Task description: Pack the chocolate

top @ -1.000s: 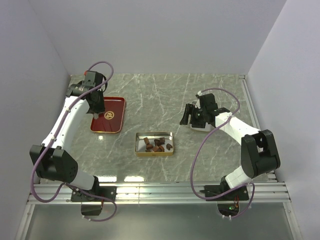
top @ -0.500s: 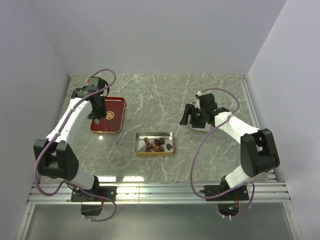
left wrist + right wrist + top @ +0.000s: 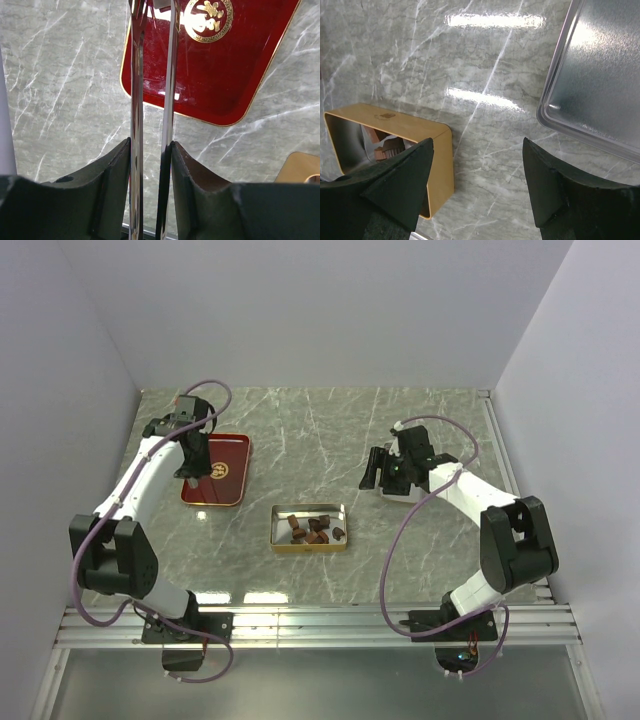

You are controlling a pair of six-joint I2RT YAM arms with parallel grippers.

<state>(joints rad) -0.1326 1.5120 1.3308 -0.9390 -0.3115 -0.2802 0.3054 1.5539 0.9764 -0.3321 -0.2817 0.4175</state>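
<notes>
Brown chocolate (image 3: 318,525) lumps strewn along gold tin (image 3: 310,547), long axis left-right

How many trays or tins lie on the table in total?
3: red tray at far left, gold tin in the centre holding chocolate, silver tray at right, partly covered.

Bright, even overhead light fills the white-walled cell, and shadows under the arms are faint and soft. In the top view, two white glare patches sit on the polished table (image 3: 320,430) near its front edge. The left wrist view shows a white highlight on the glossy red tray (image 3: 220,70); the steel tweezers (image 3: 136,100) mirror their surroundings in streaks. The right wrist view has two light bars reflected on the marble and a bright sheen on the silver tray (image 3: 600,65). The fingers (image 3: 395,185) close to the lens look dark and slightly soft. The inside of the gold tin (image 3: 410,127) is shaded.
</notes>
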